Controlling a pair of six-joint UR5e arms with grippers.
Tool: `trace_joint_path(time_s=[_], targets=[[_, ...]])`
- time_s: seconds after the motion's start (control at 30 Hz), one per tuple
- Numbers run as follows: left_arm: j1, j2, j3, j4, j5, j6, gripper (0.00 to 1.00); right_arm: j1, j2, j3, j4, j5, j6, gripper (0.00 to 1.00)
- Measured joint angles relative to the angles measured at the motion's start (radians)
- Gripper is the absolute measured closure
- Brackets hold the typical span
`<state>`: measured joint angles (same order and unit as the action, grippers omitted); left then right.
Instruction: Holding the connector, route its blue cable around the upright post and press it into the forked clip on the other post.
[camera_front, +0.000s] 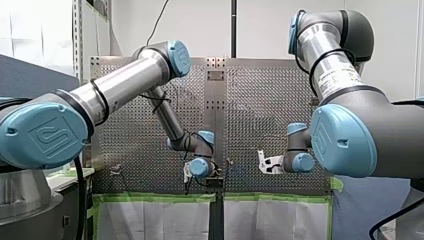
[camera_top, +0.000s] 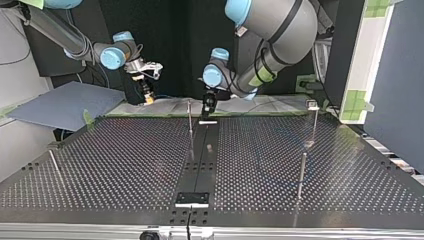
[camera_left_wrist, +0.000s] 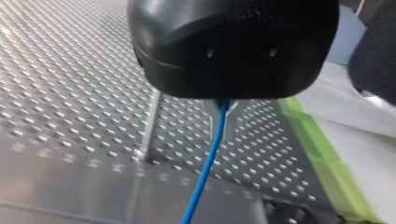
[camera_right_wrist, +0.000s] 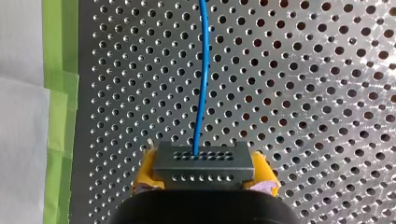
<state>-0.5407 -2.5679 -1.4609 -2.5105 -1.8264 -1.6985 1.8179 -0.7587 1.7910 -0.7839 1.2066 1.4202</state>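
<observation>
Your right hand (camera_right_wrist: 204, 171) is clenched on the dark connector (camera_right_wrist: 204, 159), with its yellow pads (camera_right_wrist: 145, 173) on either side, over the perforated table (camera_right_wrist: 303, 93) near the green tape (camera_right_wrist: 58, 93) at its edge. The blue cable (camera_right_wrist: 201, 84) runs straight ahead from the connector. Your left hand (camera_left_wrist: 223, 119) has its metal fingers (camera_left_wrist: 232, 116) closed tight around that cable.

Perforated table (camera_front: 260, 100) set before a white wall (camera_front: 200, 25).
The table's near edge in the front view is lined with green tape (camera_front: 155, 198), and white sheeting (camera_front: 150, 220) is hung below it. In the top view a grey-blue board (camera_top: 65, 102) is laid at the left, and a dark backdrop (camera_top: 170, 40) is seen behind.
</observation>
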Motion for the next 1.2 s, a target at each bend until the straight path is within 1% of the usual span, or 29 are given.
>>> trace_joint_path(time_s=[0.13,0.27,0.57,0.7,0.83,0.93,1.07,1.2], targets=[[-0.016,0.033,-0.033,0.014,-0.008,-0.001,1.0,-0.002,0.0,0.0,0.0,0.001,0.0,1.0],[-0.044,0.059,-0.068,0.036,-0.027,0.0,1.0,-0.005,0.0,0.0,0.002,0.001,0.001,1.0],[-0.123,0.067,-0.141,0.048,-0.102,-0.002,1.0,-0.01,0.0,0.0,0.003,0.001,0.0,1.0],[-0.151,0.067,-0.161,0.057,-0.121,-0.003,1.0,-0.01,0.0,0.0,0.002,0.001,0.0,1.0],[-0.159,0.067,-0.169,0.062,-0.127,-0.003,1.0,-0.01,0.0,0.0,0.003,0.001,-0.001,1.0],[-0.155,0.067,-0.171,0.064,-0.137,-0.008,1.0,-0.01,0.0,0.002,0.009,0.001,-0.006,1.0],[-0.149,0.067,-0.171,0.065,-0.168,-0.022,1.0,-0.007,0.0,0.007,0.019,0.003,-0.021,1.0],[-0.147,0.067,-0.171,0.066,-0.201,-0.026,1.0,-0.008,0.0,0.021,0.013,0.008,-0.029,1.0]])
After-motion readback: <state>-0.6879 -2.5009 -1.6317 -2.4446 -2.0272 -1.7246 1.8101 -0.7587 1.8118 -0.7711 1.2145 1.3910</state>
